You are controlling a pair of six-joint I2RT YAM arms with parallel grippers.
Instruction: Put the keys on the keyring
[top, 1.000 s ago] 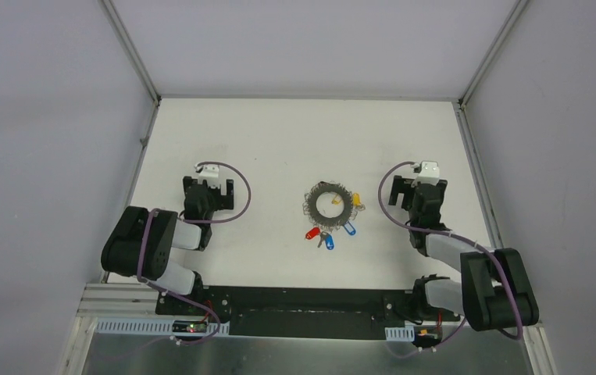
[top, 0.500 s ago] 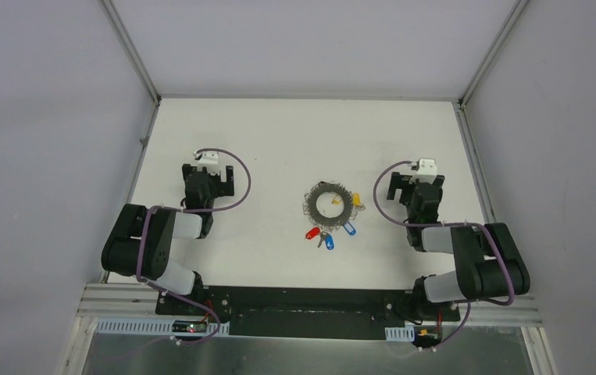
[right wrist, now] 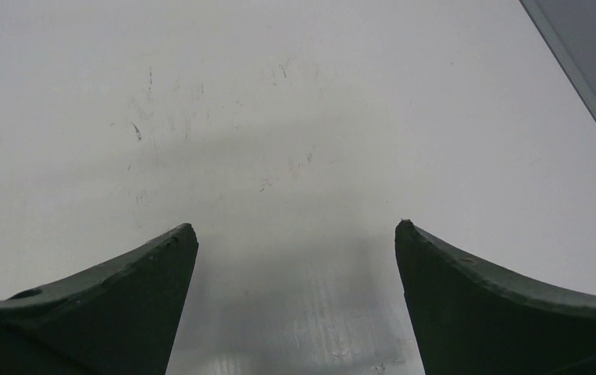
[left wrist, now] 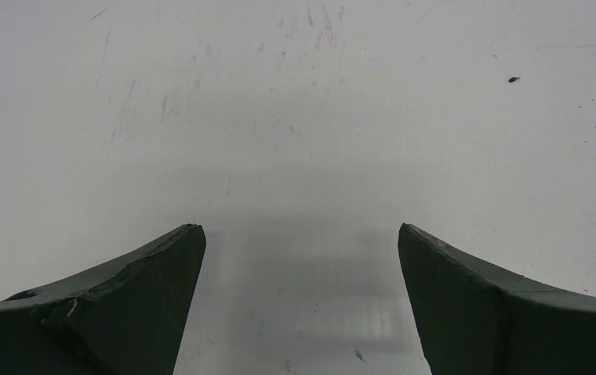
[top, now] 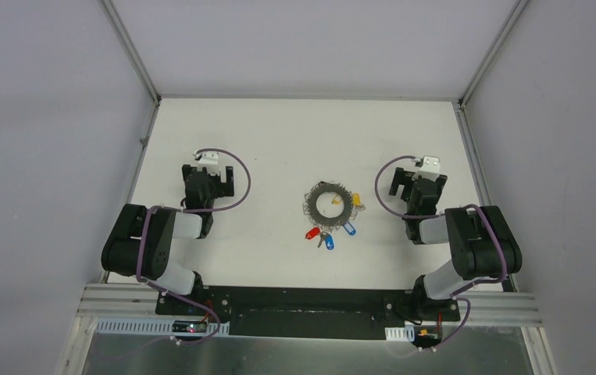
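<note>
White tabletop [top: 279, 133], scuffed, boxed in by pale grey walls [top: 52, 117].

Position: the keyring [top: 312, 206] lies flat near the table's middle, between the two arms and well apart from both. The left gripper [top: 209, 170] sits out to its left and the right gripper [top: 418, 178] out to its right, each over bare table.

Gripper state: both stand wide open, nothing between the jaws.

Views: only the top camera shows the keyring and the keys [top: 312, 233]. The left wrist camera shows the left gripper [left wrist: 301, 234] with its dark fingers [left wrist: 123, 305] spread over scratched white surface. The right wrist camera shows the right gripper [right wrist: 294, 228] the same way, plus a strip of grey wall at the upper right corner.

Count: one keyring, two grippers. Five coloured key heads, as far as the small top view allows:
- one red and two blue, just below the ring's near edge
- one yellow at its right rim
- one yellow in the hollow centre

Cannot tell whether any key is threaded on.
</note>
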